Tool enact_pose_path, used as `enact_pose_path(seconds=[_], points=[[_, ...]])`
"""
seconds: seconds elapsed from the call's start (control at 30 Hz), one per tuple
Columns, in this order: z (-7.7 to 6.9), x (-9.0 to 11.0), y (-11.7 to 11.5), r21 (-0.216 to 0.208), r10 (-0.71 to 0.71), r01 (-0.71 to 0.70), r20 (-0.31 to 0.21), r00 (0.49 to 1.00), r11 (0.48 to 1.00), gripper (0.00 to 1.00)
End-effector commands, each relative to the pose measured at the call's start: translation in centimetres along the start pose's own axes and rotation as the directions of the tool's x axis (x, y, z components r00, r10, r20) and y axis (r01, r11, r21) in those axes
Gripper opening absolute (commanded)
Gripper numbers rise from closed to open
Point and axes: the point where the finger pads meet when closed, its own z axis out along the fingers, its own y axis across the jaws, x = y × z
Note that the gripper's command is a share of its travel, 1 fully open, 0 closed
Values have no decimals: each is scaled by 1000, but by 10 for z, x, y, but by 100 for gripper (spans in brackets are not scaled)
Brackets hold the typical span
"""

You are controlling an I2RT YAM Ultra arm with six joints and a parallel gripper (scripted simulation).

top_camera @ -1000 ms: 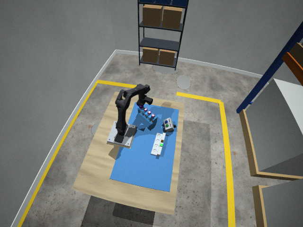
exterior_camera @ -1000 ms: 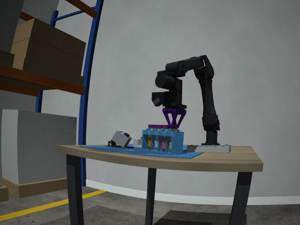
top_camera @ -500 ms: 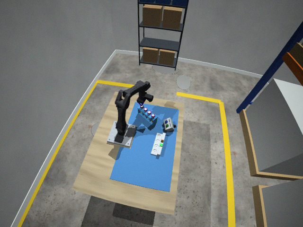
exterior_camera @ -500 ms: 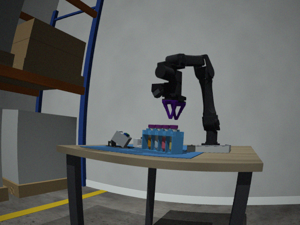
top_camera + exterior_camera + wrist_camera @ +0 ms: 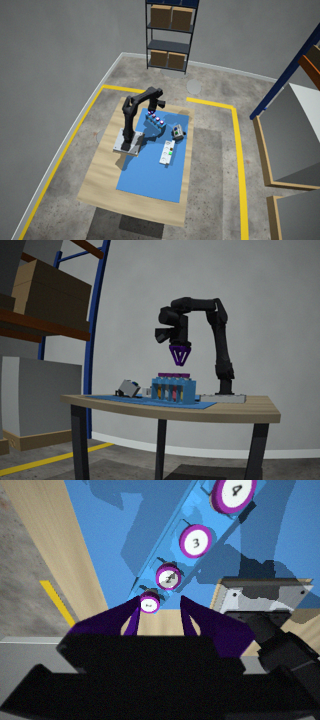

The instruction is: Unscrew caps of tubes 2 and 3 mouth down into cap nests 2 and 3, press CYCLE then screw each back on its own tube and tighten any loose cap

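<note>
Looking down the wrist view, you see the purple-fingered gripper (image 5: 160, 611) half open and empty above the purple, white-dotted cap of tube 1 (image 5: 149, 602), its blue four-tube station (image 5: 189, 392) running diagonally, caps up.

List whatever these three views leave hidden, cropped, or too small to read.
- Cap tray, top view: nest numbers too small to read; the exterior view hides it behind the decapping station.
- Cap 4, wrist view: cut by the top edge.
- Cap 1, wrist view: dot's number too small and blurred.
- Key desk, exterior view: turned away, keys barely show.
- Gripper, top view: hidden under the arm.
</note>
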Motion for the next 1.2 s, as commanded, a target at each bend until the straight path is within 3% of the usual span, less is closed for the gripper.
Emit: enact_pose_path(seconds=[0.0, 0.13, 0.27, 0.3, 0.33, 0.37, 0.4, 0.43, 0.47, 0.5, 0.53, 0.63, 0.7, 0.77, 0.93, 1.17], points=[[-7, -11, -8, -9, -272, 272, 16, 962, 962, 49], [-7, -18, -12, -7, -348, 348, 17, 937, 937, 49], [-7, -39, -26, -2, -572, 572, 18, 820, 820, 49], [-7, -39, -26, -2, -572, 572, 18, 820, 820, 49], [-7, -46, -31, 0, -638, 638, 19, 770, 770, 49], [-7, -46, -31, 0, -638, 638, 19, 770, 770, 49], [-7, -53, -35, 1, -699, 699, 19, 715, 715, 49], [-7, -53, -35, 1, -700, 700, 19, 714, 714, 49], [-7, -60, -40, 3, -756, 756, 18, 654, 654, 49], [-7, -60, -40, 3, -757, 757, 18, 653, 653, 49], [-7, -67, -44, 5, -809, 809, 18, 588, 588, 49], [-8, -88, -58, 6, -813, 813, 18, 581, 582, 49], [-8, -88, -58, 6, -813, 813, 18, 581, 582, 49], [-8, -100, -66, 6, -813, 813, 18, 581, 582, 49], [-8, -100, -66, 6, -813, 813, 18, 581, 582, 49], [13, -100, -66, 6, -813, 813, 18, 581, 582, 49]])
